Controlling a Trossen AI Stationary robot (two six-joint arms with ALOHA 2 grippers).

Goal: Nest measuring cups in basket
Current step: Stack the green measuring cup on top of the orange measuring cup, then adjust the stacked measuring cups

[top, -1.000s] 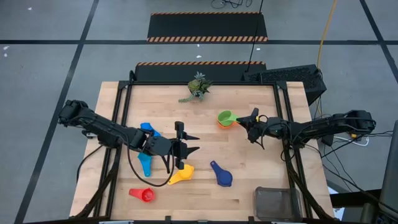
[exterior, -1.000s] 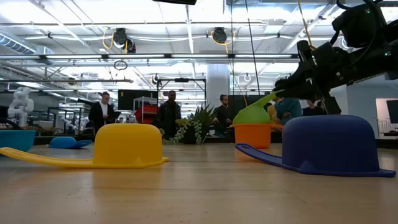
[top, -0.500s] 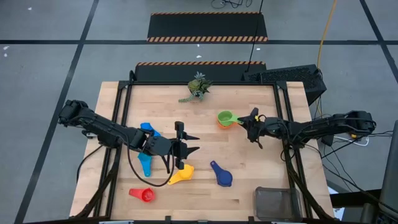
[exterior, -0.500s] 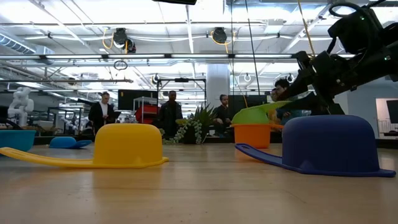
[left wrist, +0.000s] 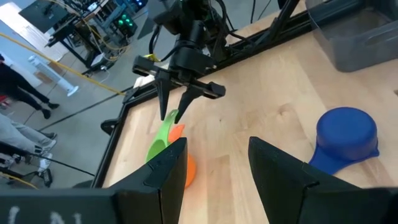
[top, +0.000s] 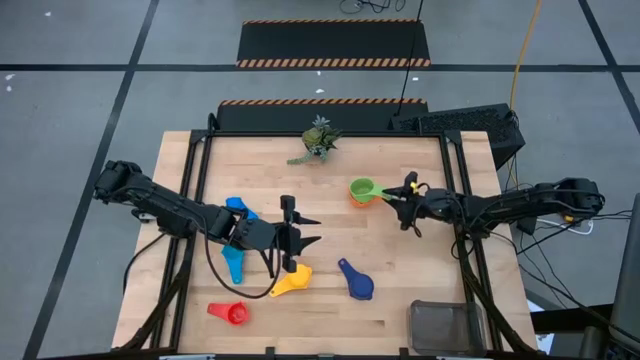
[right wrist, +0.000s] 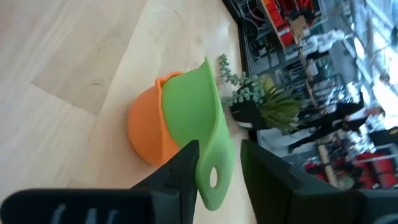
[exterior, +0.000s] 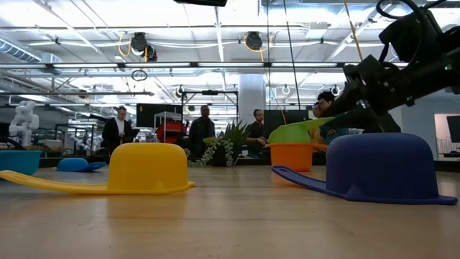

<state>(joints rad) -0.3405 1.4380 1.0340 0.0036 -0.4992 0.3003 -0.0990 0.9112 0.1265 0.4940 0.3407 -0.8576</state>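
The green measuring cup (top: 362, 187) sits tilted inside the orange cup (exterior: 291, 155) at the table's far right, its handle (right wrist: 214, 171) raised toward my right gripper (top: 402, 196). That gripper is open, with a finger on either side of the handle's end. My left gripper (top: 303, 241) is open and waits mid-table, just beyond the yellow cup (top: 291, 282), which lies bowl down. The dark blue cup (top: 356, 282) also rests bowl down. The red cup (top: 232, 313) and two light blue cups (top: 236, 208) (top: 233, 263) lie on the left. The basket (top: 445, 325) stands at the near right corner. My right gripper comes level from the table's right, its fingers (right wrist: 181, 167) flanking the free end of the green cup's handle (left wrist: 170, 117). I cannot tell whether they touch it. The cup's bowl rests in the orange cup, handle slanting up.
A small green plant sprig (top: 318, 140) lies near the far edge. Black frame rails (top: 200, 170) run along the table's left and right sides. Bare wood lies between the dark blue cup and the basket. People stand in the room beyond the table.
My right gripper has sunk a little, and the green cup's handle has come down with it. The cup now lies flatter in the orange cup than a second ago. The gripper has then drifted slightly toward the table's right edge while the cup stayed put.
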